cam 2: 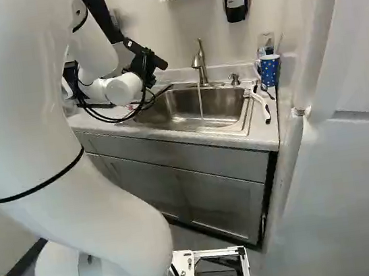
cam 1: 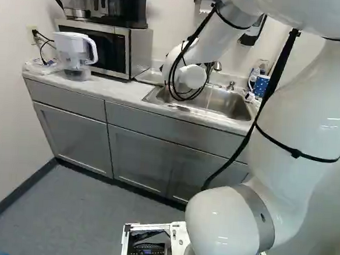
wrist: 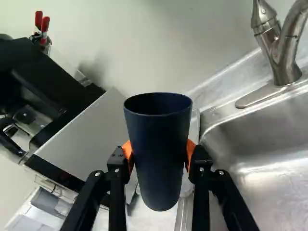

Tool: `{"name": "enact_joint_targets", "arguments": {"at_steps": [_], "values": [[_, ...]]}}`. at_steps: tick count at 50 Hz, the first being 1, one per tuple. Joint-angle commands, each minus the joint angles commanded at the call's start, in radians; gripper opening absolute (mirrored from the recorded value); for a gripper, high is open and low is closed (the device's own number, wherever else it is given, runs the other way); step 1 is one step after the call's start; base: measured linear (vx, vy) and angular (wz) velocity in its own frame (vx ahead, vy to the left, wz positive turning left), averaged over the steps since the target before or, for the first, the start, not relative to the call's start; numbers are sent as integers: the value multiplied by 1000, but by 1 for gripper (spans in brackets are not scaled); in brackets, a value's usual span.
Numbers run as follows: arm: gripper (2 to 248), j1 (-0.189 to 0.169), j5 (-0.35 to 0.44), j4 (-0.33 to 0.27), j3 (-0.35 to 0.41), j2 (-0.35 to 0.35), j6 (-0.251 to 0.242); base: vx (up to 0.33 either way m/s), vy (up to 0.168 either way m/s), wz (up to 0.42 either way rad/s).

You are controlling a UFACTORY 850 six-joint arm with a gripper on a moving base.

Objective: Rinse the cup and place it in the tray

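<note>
In the right base view, the black body of my gripper (cam 2: pixel 146 63) shows beyond the white wrist, at the left end of the sink; its fingertips are hidden there. The wrist view has the gripper (wrist: pixel 159 156) shut on a dark blue cup (wrist: pixel 160 144), an orange pad against either side. The cup stands mouth up, and its inside is mostly hidden. Behind it, a whitish tray-like surface (wrist: pixel 194 126) shows partly, between microwave and sink; the cup covers most of it. Neither base view shows the cup.
Water runs from the faucet (cam 2: pixel 199 61) into the steel sink (cam 2: pixel 225 109). A microwave (cam 1: pixel 120 48) under a coffee maker and a water pitcher (cam 1: pixel 76 54) stand on the counter. A blue dotted mug (cam 2: pixel 269 69) and a white brush (cam 2: pixel 260 103) lie right of the sink.
</note>
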Motion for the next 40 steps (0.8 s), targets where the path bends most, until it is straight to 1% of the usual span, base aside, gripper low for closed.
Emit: {"name": "enact_joint_targets", "arguments": {"at_steps": [40], "values": [[123,0,0,0,0,0,-420,0,0,0]]}}
